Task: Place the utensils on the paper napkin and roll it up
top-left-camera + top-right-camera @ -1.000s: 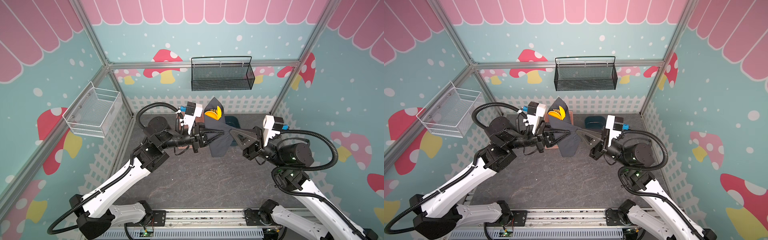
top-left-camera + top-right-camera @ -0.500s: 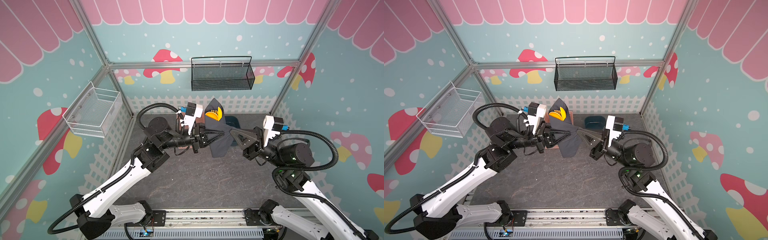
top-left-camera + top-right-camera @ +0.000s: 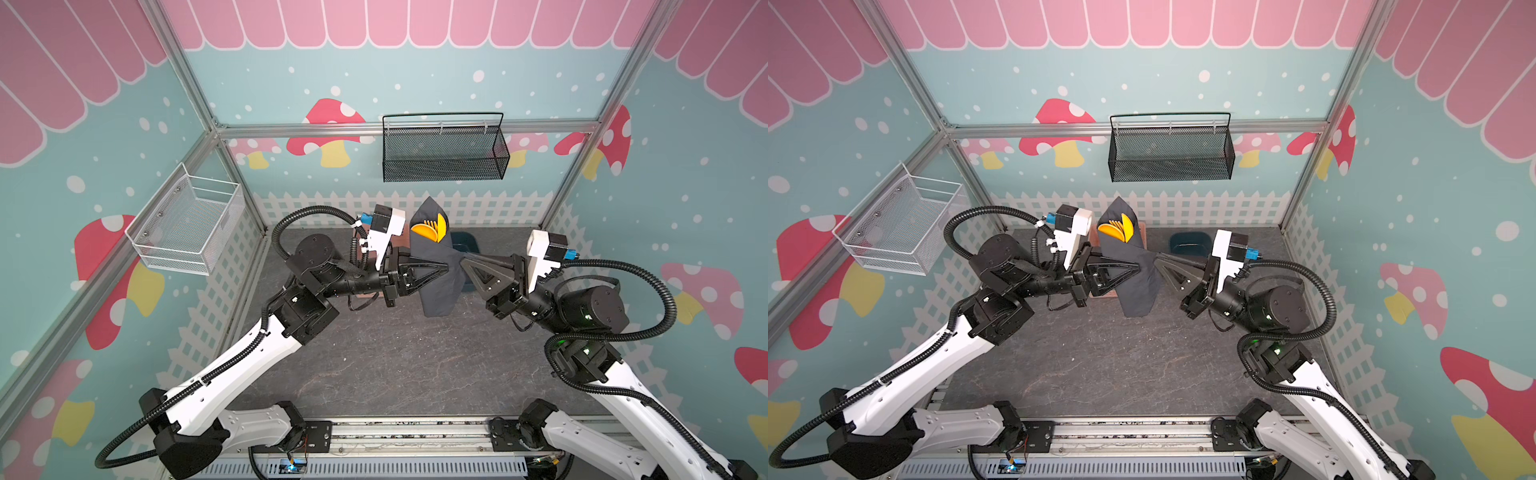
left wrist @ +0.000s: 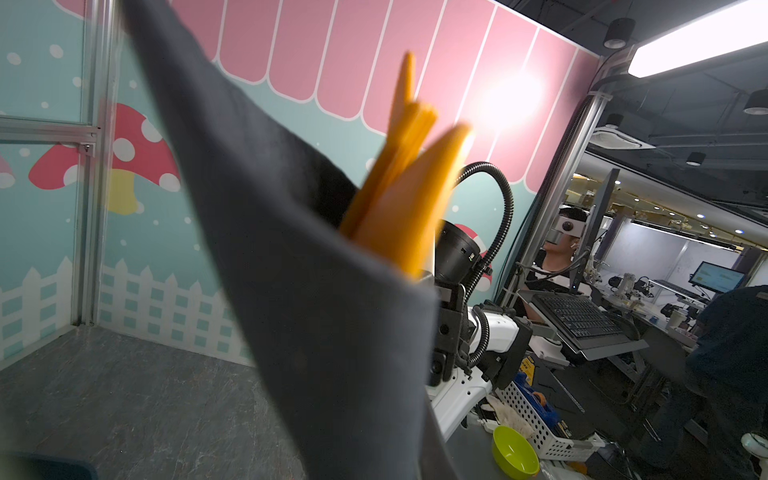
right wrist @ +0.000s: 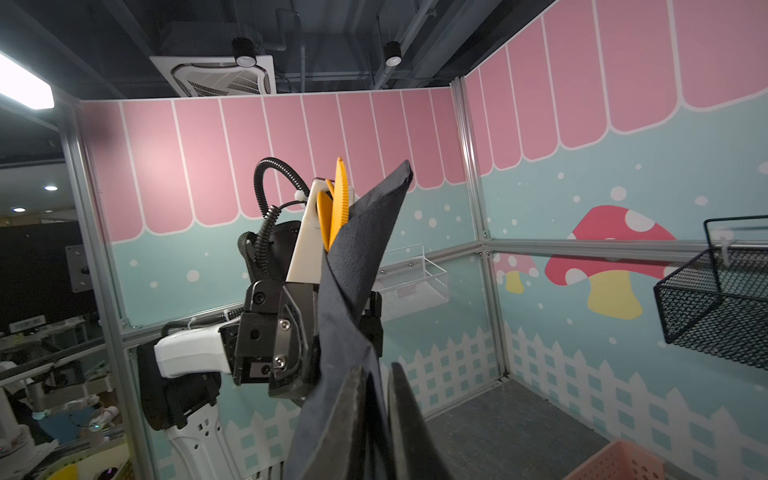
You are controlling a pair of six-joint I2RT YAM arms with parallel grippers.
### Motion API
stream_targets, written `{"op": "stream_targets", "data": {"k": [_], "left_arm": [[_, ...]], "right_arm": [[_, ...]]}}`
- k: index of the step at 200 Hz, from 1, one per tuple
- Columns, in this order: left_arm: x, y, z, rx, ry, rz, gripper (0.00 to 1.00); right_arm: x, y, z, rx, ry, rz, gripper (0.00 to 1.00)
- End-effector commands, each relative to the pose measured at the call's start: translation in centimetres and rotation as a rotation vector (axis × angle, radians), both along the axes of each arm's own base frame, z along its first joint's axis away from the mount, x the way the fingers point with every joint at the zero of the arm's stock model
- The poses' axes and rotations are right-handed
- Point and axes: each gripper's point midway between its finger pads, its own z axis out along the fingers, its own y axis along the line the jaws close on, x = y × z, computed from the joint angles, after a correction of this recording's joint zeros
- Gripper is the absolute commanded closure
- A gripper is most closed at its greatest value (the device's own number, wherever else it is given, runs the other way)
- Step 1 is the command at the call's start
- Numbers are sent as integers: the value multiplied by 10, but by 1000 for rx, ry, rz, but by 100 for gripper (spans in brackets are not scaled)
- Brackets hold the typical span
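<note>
Paper napkin point(image 3: 436, 286), rolled round the utensils point(image 3: 432, 230), hangs over the 12 o'clock end of the bench point(image 3: 395, 365), clamped in your left pincer point(image 3: 446, 269), while your right pincer point(image 5: 378, 370) has just eased to a narrow gap, so the roll looks nearly done.

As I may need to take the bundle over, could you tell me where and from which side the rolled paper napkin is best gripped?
I would grip the paper napkin at its middle, below where the utensils stick out, coming level from the side, jaws across the roll. It stands upright, open end up, and the tail below looks limp; the left gripper clamps it there.
</note>
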Motion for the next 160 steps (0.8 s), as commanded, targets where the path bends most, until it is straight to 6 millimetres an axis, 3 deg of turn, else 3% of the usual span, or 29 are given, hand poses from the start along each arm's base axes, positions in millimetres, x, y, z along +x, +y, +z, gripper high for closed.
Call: {"op": "stream_targets", "data": {"k": [1, 33, 69, 100, 124, 160], "left_arm": [[-5, 7, 8, -14, -36, 17, 91], [18, 10, -4, 46, -24, 164, 92], [31, 8, -12, 83, -8, 221, 92], [32, 5, -13, 87, 2, 212, 92], [27, 4, -10, 81, -1, 182, 92], [21, 4, -8, 70, -7, 152, 92]], "right_arm": [[-1, -5, 11, 20, -20, -28, 77], [-3, -17, 13, 19, -19, -89, 63], [-8, -27, 16, 19, -29, -128, 61], [-16, -9, 12, -43, -33, -10, 64], [-8, 8, -4, -113, 22, 42, 66], [0, 11, -15, -139, 49, 28, 63]]}}
